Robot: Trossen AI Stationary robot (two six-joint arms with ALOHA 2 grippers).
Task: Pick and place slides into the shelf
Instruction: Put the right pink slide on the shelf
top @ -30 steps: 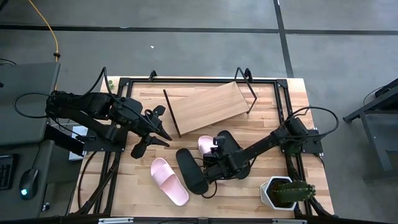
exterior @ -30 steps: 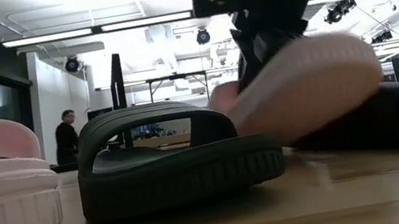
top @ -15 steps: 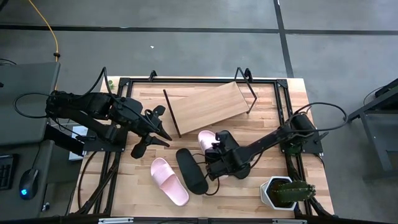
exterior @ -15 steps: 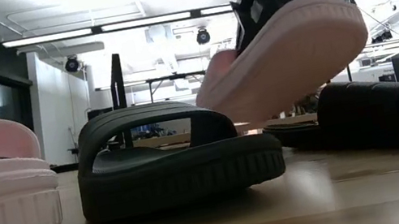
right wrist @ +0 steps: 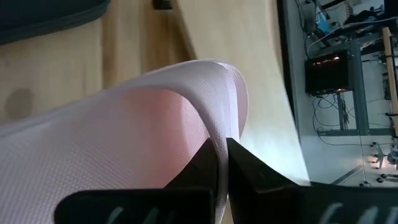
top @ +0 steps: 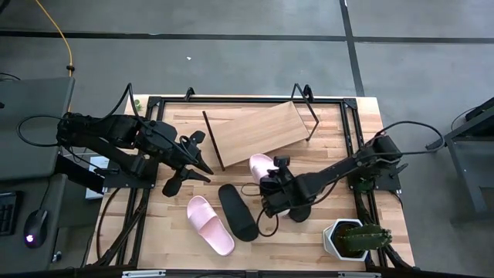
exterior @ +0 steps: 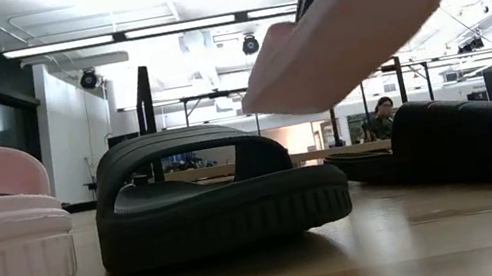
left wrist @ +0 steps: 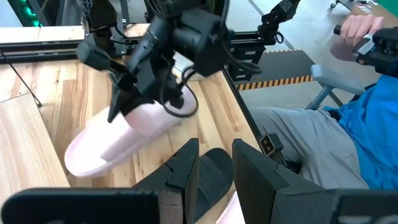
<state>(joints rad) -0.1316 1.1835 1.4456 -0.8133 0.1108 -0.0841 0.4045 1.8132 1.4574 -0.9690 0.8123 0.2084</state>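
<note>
We have the right end effector (top: 270,184) pinched tight on the strap of a pink slide (top: 259,166), which hangs clear of the table (top: 340,154) near its middle, just in front of the shelf (top: 258,131). The grip is on thin strap only, so the slide could twist or slip out on the way up, and its toe may catch the shelf's lower edge or the black wire frame (top: 212,139). The tilted board may let it slide back. A black slide (top: 237,211) and the other pink slide (top: 210,225) lie toward the front edge; another black one (exterior: 471,144) sits beneath the right arm. The left end effector (top: 189,164) waits partly open and empty near the left edge.
</note>
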